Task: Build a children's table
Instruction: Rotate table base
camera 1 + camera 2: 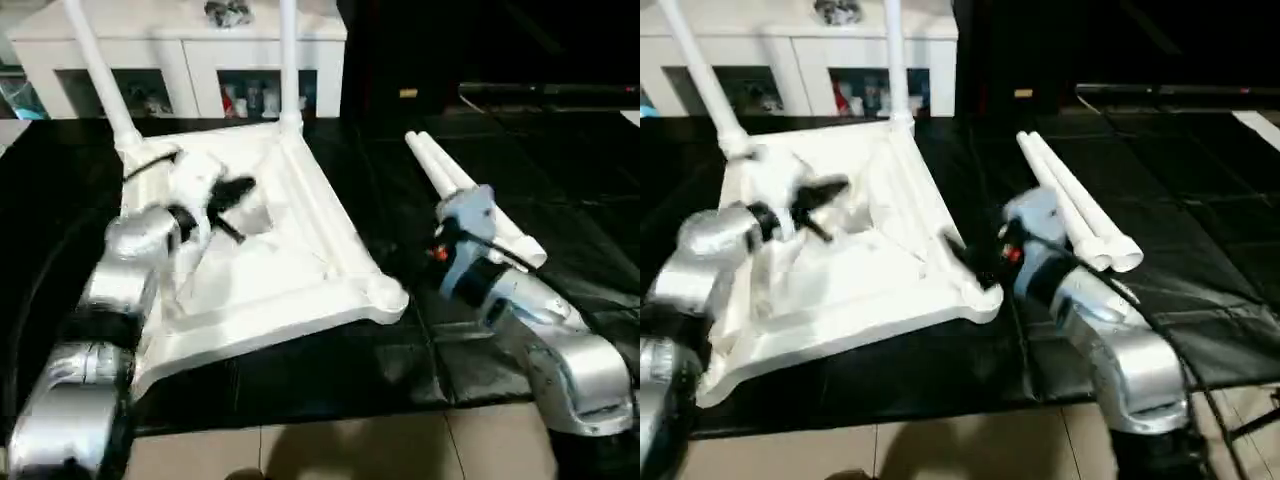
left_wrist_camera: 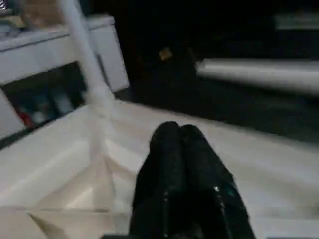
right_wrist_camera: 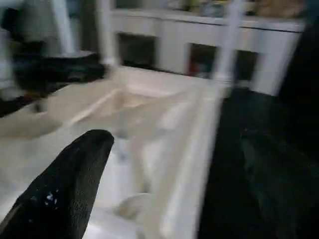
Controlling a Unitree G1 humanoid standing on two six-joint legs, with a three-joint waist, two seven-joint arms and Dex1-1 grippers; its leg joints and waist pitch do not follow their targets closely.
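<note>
- Lies upside down on the black floor mat (image 1: 330,380), ribbed underside up: white tabletop (image 1: 300,270), spread over the mat's left half, its near-right corner socket (image 1: 385,295) bare.
- Stand upright in the two far corner sockets: one leg at the far-left corner (image 1: 100,75), another at the far-right corner (image 1: 289,60), both rising past the top of the head views.
- Lie side by side on the mat's right half, well apart from the tabletop: two loose legs (image 1: 470,200), touching each other, running from the far middle toward the near right.
- Hovers over the tabletop's ribbed underside, near its far-left part: left gripper (image 1: 232,205), black fingers (image 2: 179,164) pressed together, nothing between them.
- Sits between the tabletop's right edge and the loose legs, close beside the bare corner socket: right gripper (image 1: 965,262), fingers (image 3: 75,184) spread wide, holding nothing.
- Stands beyond the mat's far edge: white cabinet (image 1: 190,50) with glass doors.
</note>
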